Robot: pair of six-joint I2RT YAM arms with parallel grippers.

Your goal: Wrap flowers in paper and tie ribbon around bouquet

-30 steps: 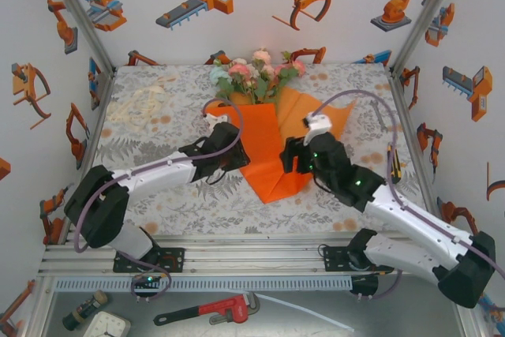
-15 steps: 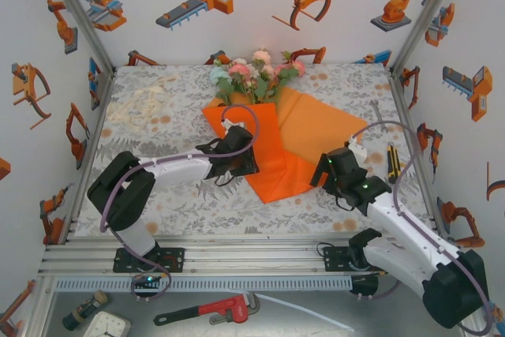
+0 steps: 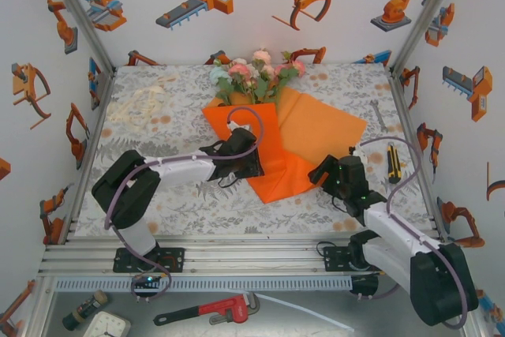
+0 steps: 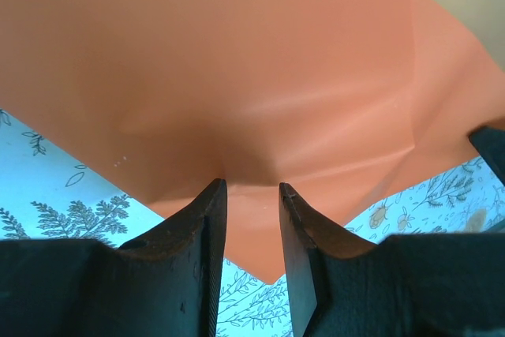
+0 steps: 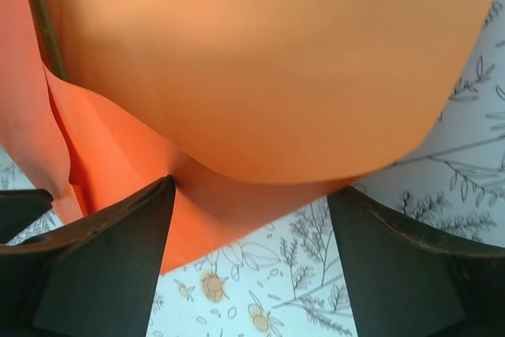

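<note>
The left gripper (image 3: 252, 166) rests on the left fold of the paper (image 3: 319, 125). In its wrist view its (image 4: 252, 185) two dark, blunt fingers (image 4: 207, 230) stand a narrow gap apart, tips against the sheet, which dimples and creases softly around them. Orange shows in the gap, but whether a fold is actually nipped there cannot be told. The right gripper (image 3: 317, 174) sits at the lower right edge of the same sheet. Its (image 5: 251, 191) broad black fingers (image 5: 118, 254) are spread wide, with nothing caught between them. The paper's edge lies across the gap, and a paler, smoothly curled flap arches above it.

The paper is matte, bright orange and large. It is folded into a rough cone whose point lies toward the near edge of the desk (image 3: 181, 195), with the right half fanned out flat. The flowers (image 3: 254, 71) sit at the wide far end of the cone, small soft pink, peach and mint blooms with green leaves, their stems tucked under the left fold. The ribbon (image 3: 140, 106) lies well apart at the far left, a loose cream tangle of thin curls.

A grey leaf-and-blossom printed cloth covers the desk. A small grey spanner (image 3: 379, 116) and a yellow-and-black tool (image 3: 393, 162) lie near the right wall.
</note>
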